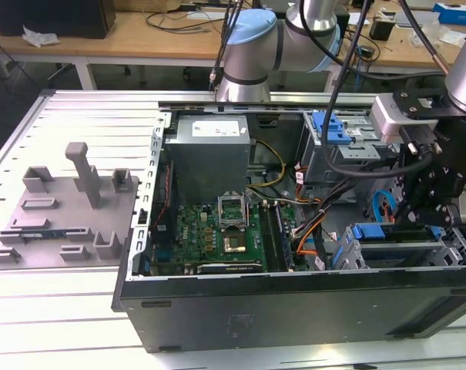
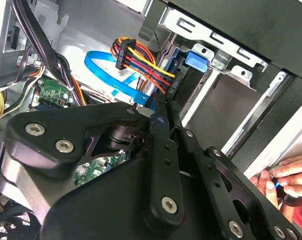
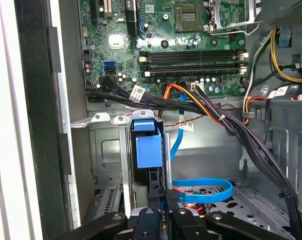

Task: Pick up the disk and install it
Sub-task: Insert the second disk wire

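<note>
Disk [image 3: 146,150]: I see it edge-on with its blue bracket, standing upright in a slot of the drive cage [image 3: 107,150], down inside the computer case [image 1: 294,308]
Disk in the exterior view: the blue bracket [image 1: 367,231] shows at the top of the drive cage [image 1: 452,247]
End effector [image 3: 168,196]: right over the cage, its tips drawn together at the disk's exposed edge, which is most likely clamped between them
End effector, second wrist view [image 2: 165,111]: both black fingers [image 2: 158,150] converge to a point just beside the bracket's blue tab [image 2: 195,60]
Power cable [image 2: 141,62]: a red, yellow and black bundle ending in a black plug against the disk, beside the cage
Blue cable [image 3: 205,190]: a flat loop on the case floor next to the cage
Motherboard [image 1: 217,231]: well apart from the cage, across the case
Person's hand [image 2: 285,180]: fingers at the case's outer edge, beyond the cage
Table [image 1: 63,324]: carries the case
</note>
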`<state>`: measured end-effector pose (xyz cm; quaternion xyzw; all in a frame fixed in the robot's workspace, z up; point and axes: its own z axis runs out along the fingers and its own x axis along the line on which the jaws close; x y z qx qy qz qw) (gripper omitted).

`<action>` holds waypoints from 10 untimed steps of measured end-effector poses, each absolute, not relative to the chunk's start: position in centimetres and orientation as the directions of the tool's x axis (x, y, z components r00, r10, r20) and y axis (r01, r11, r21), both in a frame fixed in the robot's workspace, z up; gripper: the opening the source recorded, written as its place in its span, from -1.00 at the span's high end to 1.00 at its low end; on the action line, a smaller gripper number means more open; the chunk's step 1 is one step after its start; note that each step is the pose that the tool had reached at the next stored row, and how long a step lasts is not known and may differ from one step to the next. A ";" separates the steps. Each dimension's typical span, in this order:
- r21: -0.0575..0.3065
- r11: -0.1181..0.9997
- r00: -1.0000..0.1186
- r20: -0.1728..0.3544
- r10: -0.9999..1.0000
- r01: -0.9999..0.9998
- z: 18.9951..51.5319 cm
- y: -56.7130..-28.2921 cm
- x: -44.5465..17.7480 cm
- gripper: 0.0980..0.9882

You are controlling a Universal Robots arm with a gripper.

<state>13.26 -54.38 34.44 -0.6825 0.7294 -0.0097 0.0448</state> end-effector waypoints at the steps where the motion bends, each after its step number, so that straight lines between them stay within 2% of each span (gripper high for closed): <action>1: -0.075 0.068 -0.064 -0.052 -0.997 -0.995 34.4 -54.4 13.3 0.86; 10: -0.075 0.068 -0.064 -0.052 -0.997 -0.995 34.3 -54.9 13.3 0.86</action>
